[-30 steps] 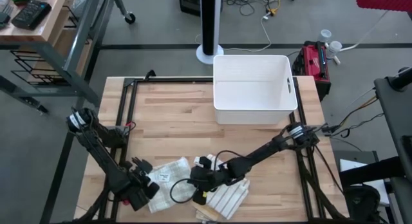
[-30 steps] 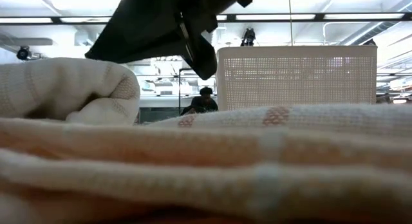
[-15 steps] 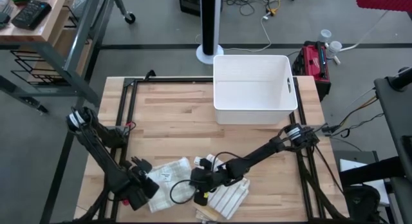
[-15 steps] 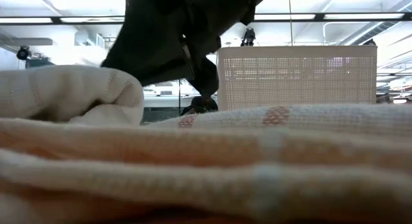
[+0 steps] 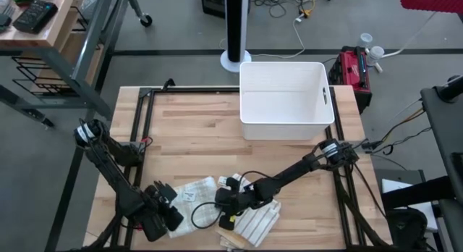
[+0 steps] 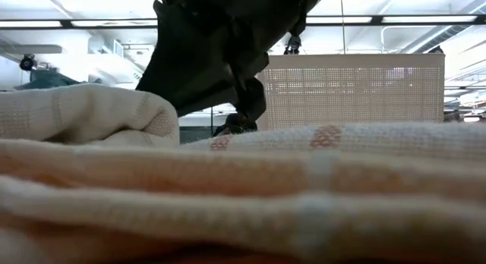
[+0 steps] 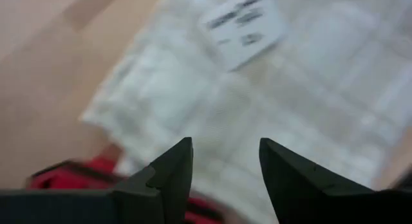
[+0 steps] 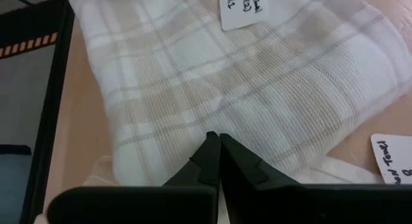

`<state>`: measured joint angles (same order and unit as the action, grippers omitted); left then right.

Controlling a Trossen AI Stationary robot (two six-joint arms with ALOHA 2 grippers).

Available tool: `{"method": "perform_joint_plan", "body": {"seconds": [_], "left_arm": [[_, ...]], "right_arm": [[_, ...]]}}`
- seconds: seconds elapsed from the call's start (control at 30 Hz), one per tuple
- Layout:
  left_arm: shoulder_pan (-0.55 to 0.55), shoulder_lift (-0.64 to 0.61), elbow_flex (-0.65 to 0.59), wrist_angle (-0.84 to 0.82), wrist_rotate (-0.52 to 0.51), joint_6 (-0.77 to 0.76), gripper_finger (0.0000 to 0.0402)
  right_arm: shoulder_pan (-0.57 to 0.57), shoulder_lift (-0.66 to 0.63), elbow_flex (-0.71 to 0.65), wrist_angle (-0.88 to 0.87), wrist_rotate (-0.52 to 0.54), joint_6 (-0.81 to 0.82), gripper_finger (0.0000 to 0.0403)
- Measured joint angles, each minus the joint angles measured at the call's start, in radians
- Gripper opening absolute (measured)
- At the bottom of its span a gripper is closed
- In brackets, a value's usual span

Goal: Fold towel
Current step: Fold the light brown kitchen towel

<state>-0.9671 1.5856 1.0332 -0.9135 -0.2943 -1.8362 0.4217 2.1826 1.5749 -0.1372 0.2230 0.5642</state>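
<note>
The towel lies in a folded, layered heap at the six o'clock edge of the desk, cream with pale plaid stripes and a white paper label on its upper layer. In the low view its stacked folds fill the foreground, with one rolled edge bulging at the nine o'clock side.

The left gripper sits at the towel's nine o'clock end, its jaws standing apart with nothing between them (the left wrist view shows cloth and label beyond the fingertips). Whether they touch the fabric is hard to tell.

The right gripper rests over the middle of the towel, jaws pressed together at the tips, apparently right at the cloth's surface.

A white bin stands at the desk's twelve o'clock edge, well apart from the towel.
</note>
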Motion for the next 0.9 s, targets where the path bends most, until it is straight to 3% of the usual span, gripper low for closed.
{"method": "perform_joint_plan", "body": {"seconds": [0.37,0.67,0.9], "left_arm": [[0.012,0.020,-0.008,0.026,-0.035,0.019,0.0153],[0.016,0.081,-0.038,0.032,0.114,0.003,0.0136],[0.015,0.054,-0.014,0.030,0.137,0.021,0.0121]], "right_arm": [[-0.015,0.000,0.000,0.016,-0.008,-0.007,0.0002],[-0.016,0.008,0.000,-0.042,-0.074,0.012,0.0002],[-0.019,-0.002,0.023,-0.111,-0.066,0.012,0.0002]]}}
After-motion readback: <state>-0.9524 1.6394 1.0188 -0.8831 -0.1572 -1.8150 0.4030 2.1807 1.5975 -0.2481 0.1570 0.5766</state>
